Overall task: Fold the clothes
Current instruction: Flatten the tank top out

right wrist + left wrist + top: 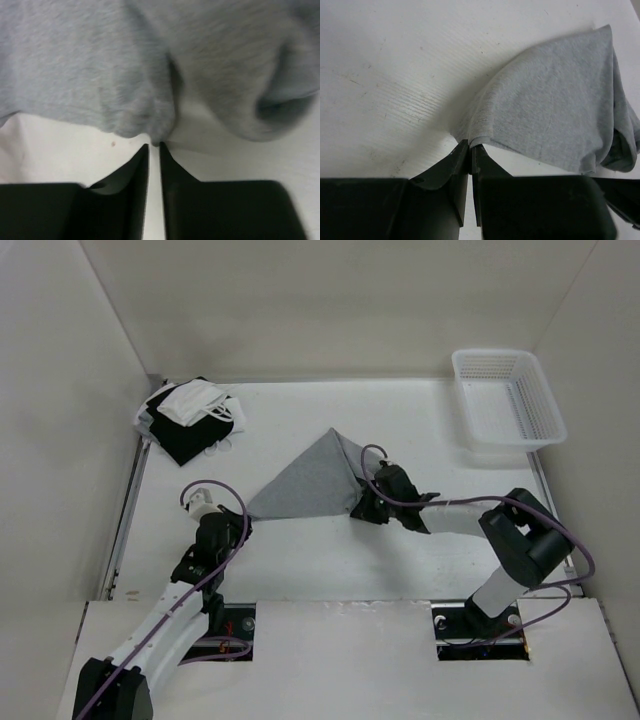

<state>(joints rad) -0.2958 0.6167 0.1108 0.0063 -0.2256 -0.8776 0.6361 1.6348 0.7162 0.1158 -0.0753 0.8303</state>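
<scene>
Grey top (315, 485) lies mid-frame on the counter (300, 575), bunched into a rough triangle with its peak toward the top of the view. It sits well apart from the pile of black and white garments (185, 420) upper left and the basket (497, 353) upper right.

Left end effector (238, 523) is at the top's lower-left corner, clamped on the fabric edge. Right end effector (362, 508) is at the lower-right corner, fingers nearly together with a thin slit and the hem touching the tips. Cannot tell if it is nipped.

Step, as judged: early, gripping corners to spread the top flat. Next move calls for a confirmed right-side grip, then an even pull outward.
</scene>
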